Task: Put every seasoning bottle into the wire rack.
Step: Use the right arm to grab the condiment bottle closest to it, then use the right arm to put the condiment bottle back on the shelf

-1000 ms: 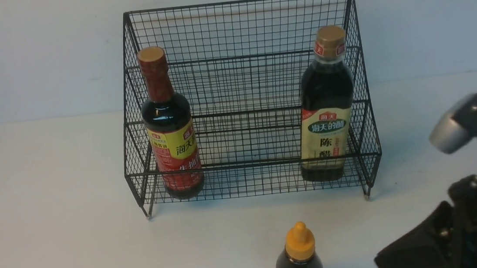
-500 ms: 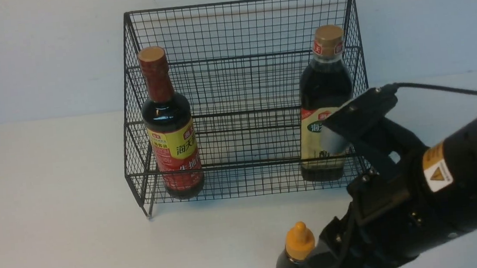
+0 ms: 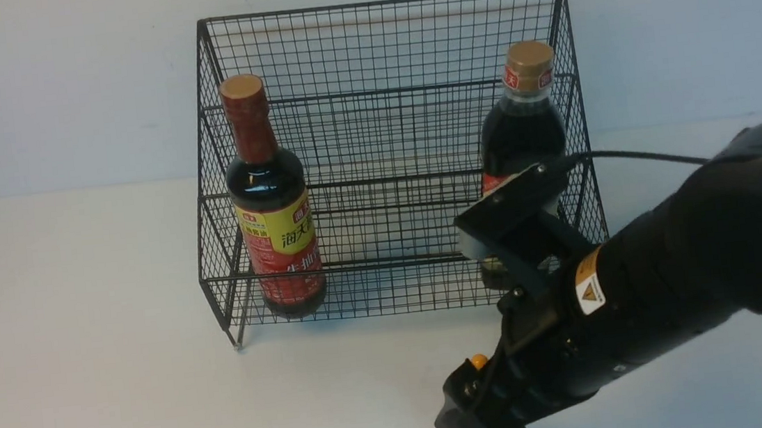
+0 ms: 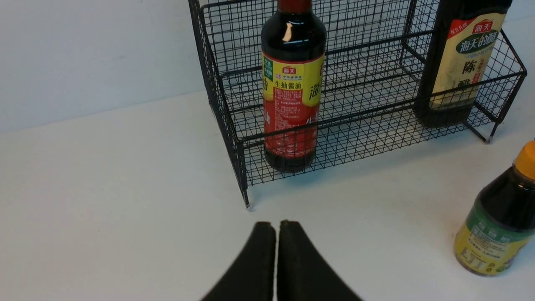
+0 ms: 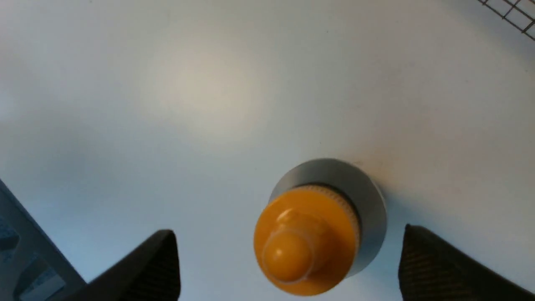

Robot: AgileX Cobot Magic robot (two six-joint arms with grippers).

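The black wire rack (image 3: 379,46) stands at the back of the table. On its lower tier are the tall round bottle (image 3: 274,217) with a red-yellow label at the left and the squarish cream-label bottle (image 3: 525,123) at the right. The small bottle with the orange cap (image 5: 307,238) stands on the table in front of the rack, mostly hidden by my right arm in the front view. My right gripper (image 5: 288,232) is open above it, one finger on each side of the cap, touching nothing. My left gripper (image 4: 276,223) is shut and empty, well above the table, off to the front left of the rack.
The white table (image 3: 85,340) spreads bare to the left and in front of the rack. The rack's lower tier has free room between the two tall bottles. My right arm (image 3: 674,283) reaches across the front right and covers part of the squarish bottle.
My right arm has swung in from the right edge to over the small bottle, and its jaws have opened. The left gripper and the bottles have not moved.
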